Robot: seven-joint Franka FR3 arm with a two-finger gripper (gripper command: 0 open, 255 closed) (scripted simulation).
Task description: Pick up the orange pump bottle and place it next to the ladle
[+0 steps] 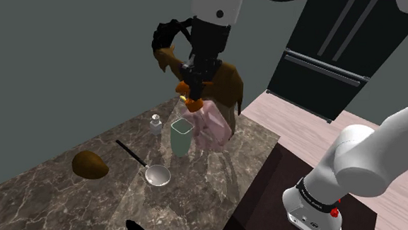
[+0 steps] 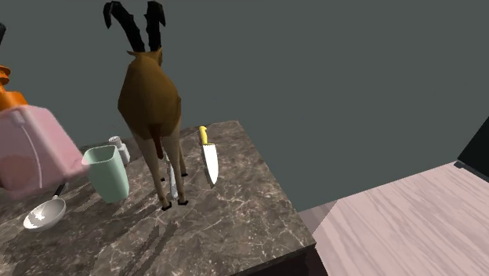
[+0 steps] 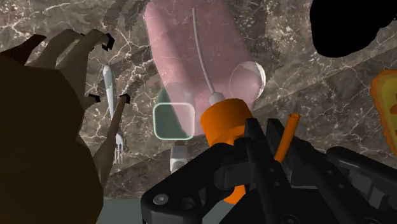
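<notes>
Marble counter [image 1: 64, 197] | pump bottle [image 1: 210, 125] pump-up, long axis tilted | fingers [image 3: 257, 153] clasp it

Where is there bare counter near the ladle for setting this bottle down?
Bare counter lies between the ladle and the edge by the stand. A narrower strip sits between its handle and the brown lump. Behind the ladle it is crowded: cup, shaker, goat.
</notes>
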